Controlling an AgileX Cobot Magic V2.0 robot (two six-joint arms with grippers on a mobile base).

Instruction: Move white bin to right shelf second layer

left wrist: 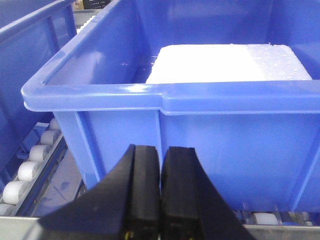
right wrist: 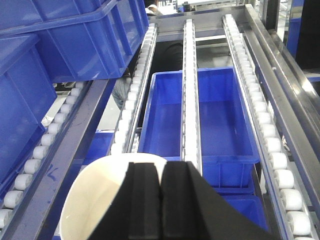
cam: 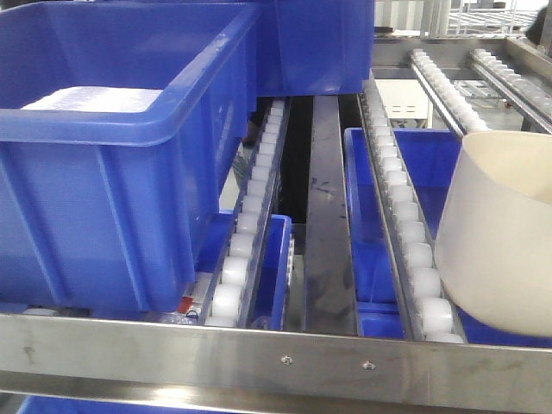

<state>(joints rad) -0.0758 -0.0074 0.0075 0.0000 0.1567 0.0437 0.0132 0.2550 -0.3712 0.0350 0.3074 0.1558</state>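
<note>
White bin coming in at the right end of the roller level

Nearest, the right gripper point(right wrist: 161, 200) has its fingers pressed together at the white bin point(cam: 500, 233)'s rim, seemingly pinching the wall. The bin hangs just past the front rail point(cam: 276, 355) at the right. I'd set it squarely on the rollers point(cam: 412, 226) there. Further left, the left gripper point(left wrist: 160, 195) is closed on nothing before a blue crate point(cam: 112, 172).

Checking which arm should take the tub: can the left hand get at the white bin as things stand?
Probably not directly. The left hand sits shut against the wall of a big blue crate, while the white bin is far off to the right, across the roller lanes. The right hand is right above it.
</note>
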